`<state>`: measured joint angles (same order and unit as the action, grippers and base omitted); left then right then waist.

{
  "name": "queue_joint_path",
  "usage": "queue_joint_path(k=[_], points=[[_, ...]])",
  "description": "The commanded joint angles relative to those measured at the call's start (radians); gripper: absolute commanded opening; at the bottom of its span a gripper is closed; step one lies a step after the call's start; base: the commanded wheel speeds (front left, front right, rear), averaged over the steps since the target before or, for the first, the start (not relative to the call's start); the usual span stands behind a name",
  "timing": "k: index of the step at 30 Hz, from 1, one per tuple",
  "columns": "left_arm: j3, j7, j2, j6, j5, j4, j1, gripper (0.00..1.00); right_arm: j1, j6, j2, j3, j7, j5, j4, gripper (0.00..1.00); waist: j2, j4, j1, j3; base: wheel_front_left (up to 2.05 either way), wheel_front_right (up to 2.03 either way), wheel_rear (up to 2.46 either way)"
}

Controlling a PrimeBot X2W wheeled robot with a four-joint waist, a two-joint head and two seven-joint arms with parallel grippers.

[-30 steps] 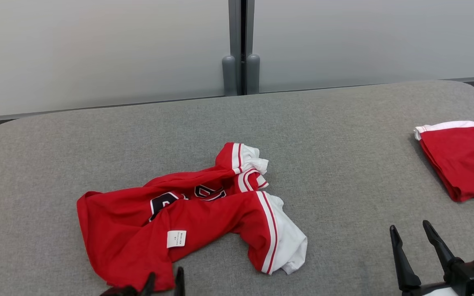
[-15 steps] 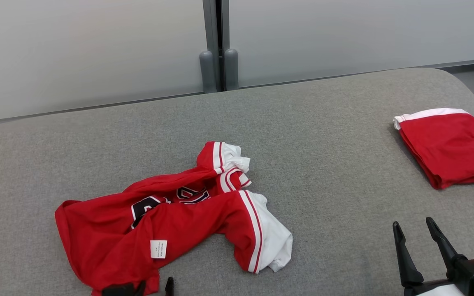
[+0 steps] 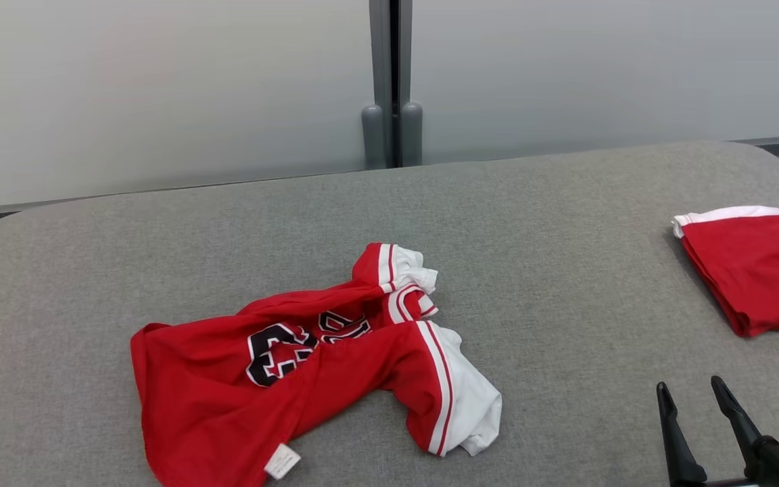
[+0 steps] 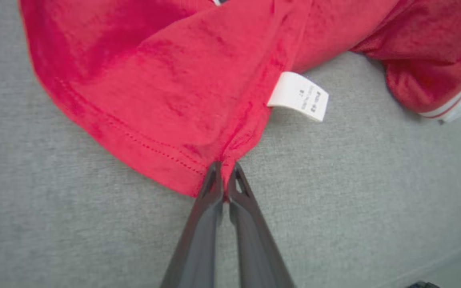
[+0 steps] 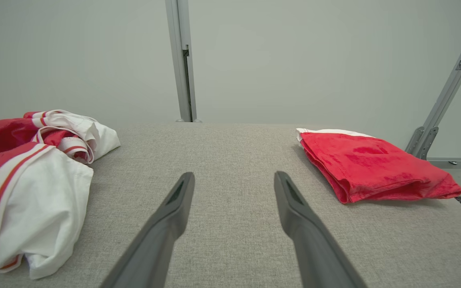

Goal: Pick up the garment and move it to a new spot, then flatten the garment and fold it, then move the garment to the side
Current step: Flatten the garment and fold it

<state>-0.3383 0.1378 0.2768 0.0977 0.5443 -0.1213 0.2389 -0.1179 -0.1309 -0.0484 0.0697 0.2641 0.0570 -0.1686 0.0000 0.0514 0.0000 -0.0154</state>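
Garment [image 3: 281,392], a red jersey with white-banded sleeves: where does it lie? (Desk)

Crumpled on the grey counter [image 3: 565,203], left of centre, with black numerals showing among the folds and one white sleeve [image 3: 470,406] turned toward the right. (Photographer)

And the left claw [image 4: 223,173]? (Desk)

Pressed together on the garment's stitched hem at its near corner, with red cloth pinched in the tips, just beside the white care label [image 4: 298,96]. (Photographer)

What about the right claw [image 3: 690,396]? (Desk)

Spread wide apart above bare counter at the near right, well apart from the garment. (Photographer)

Anything else in shot? (Desk)

A second red piece [image 3: 754,270], folded, with a white band along its far edge, lies at the counter's right side. Pale wall panels [image 3: 159,88] stand behind. (Photographer)
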Motion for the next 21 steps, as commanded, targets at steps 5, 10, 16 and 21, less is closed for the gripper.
queue_joint_path(k=[5,10,16,21], points=[[0.039,0.117,0.133,-0.006,0.044,0.184,0.151,0.00,-0.009,0.000,-0.004,0.000,0.000,0.019,0.004,1.00,0.0000,-0.031,0.0000,0.017,0.00,0.00,0.00],[0.053,0.121,0.151,0.000,0.061,0.157,0.197,1.00,0.000,0.000,-0.005,-0.019,0.000,0.025,-0.006,1.00,0.0000,-0.035,0.0000,0.020,0.00,0.00,0.00],[0.069,0.116,0.143,0.061,0.051,0.151,0.245,1.00,0.003,0.000,-0.005,-0.014,0.000,0.006,-0.002,1.00,0.0000,0.001,0.0000,0.016,0.00,0.00,0.00],[0.059,0.147,0.142,0.068,0.072,0.369,0.272,1.00,-0.010,0.000,-0.005,0.013,0.000,0.002,0.007,1.00,0.0000,0.027,0.0000,0.008,0.00,0.00,0.00]])
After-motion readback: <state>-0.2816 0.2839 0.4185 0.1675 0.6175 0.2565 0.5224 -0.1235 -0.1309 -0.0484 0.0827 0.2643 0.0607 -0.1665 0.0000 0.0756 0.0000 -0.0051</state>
